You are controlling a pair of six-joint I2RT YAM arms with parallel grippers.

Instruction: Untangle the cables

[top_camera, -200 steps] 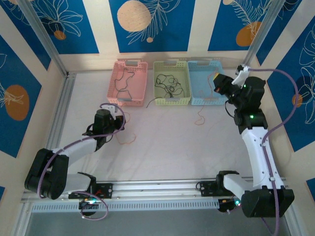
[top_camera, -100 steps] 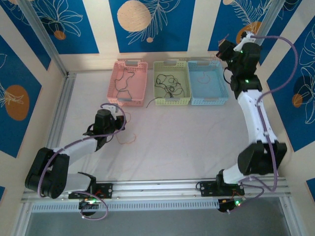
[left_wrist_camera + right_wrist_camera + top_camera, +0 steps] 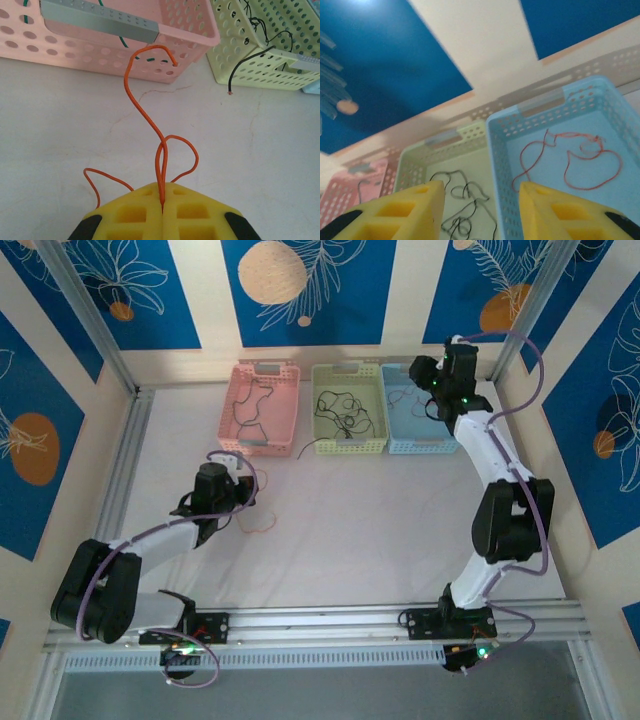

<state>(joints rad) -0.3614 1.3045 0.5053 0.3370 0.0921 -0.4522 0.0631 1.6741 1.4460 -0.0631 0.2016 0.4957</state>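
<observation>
Orange cable point(image 3: 161, 145): on the worktop point(image 3: 360, 530), left of centre, in front of the pink basket point(image 3: 268, 368). One stretch is pinched in the left jaws, which are closed tight on it. From the pinch it climbs in a long curve, and its free end hooks over just short of the basket's near wall. Loose loops spill out on either side of the jaws. The left arm point(image 3: 160, 535) lies low and reaches toward that basket.

Red-orange cable point(image 3: 570, 160): slack squiggles on the floor of the blue basket point(image 3: 496, 150), the rightmost of three. Nothing touches it.

Black cables point(image 3: 345, 412): a tangled bunch in the green basket point(image 3: 350, 447), the middle one. One black end point(image 3: 239, 70) pokes out over the near wall and droops toward the worktop; whether the tip touches, I cannot tell.

Dark cable point(image 3: 252, 405): in the pink basket, winding along its length.

The baskets stand side by side along the far edge of the worktop, close together.

The right arm point(image 3: 490, 455) is stretched far forward, its wrist up over the far end of the blue basket. The right jaws are apart with nothing between them, raised clear of the baskets. The green and blue baskets lie below them.
</observation>
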